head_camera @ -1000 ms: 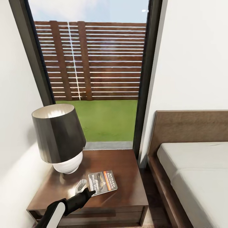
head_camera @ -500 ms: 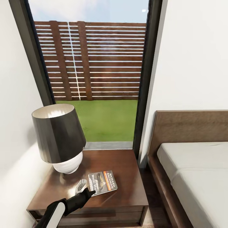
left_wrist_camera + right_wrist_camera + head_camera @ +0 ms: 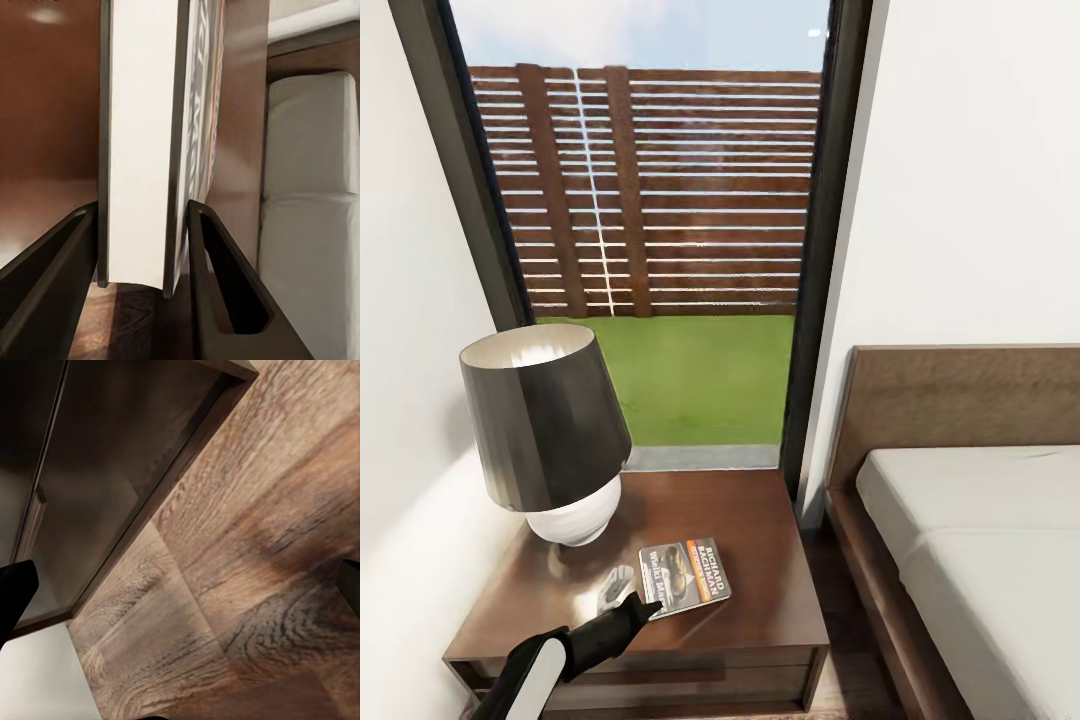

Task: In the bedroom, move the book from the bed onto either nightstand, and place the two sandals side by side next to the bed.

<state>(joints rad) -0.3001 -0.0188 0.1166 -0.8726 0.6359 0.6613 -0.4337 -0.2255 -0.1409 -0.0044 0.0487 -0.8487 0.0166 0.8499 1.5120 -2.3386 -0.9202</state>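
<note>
A book [image 3: 683,577] is held above a nightstand [image 3: 760,530]; its cover is showing the author name "RICHARD BACHMAN" in white capitals. The title band below is too blurred to read.

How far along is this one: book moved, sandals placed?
The book is held above the nightstand by the lamp, so that step looks nearly done. The left gripper has a finger on each side of it, not yet released. The sandals remain to be placed beside the bed.
</note>
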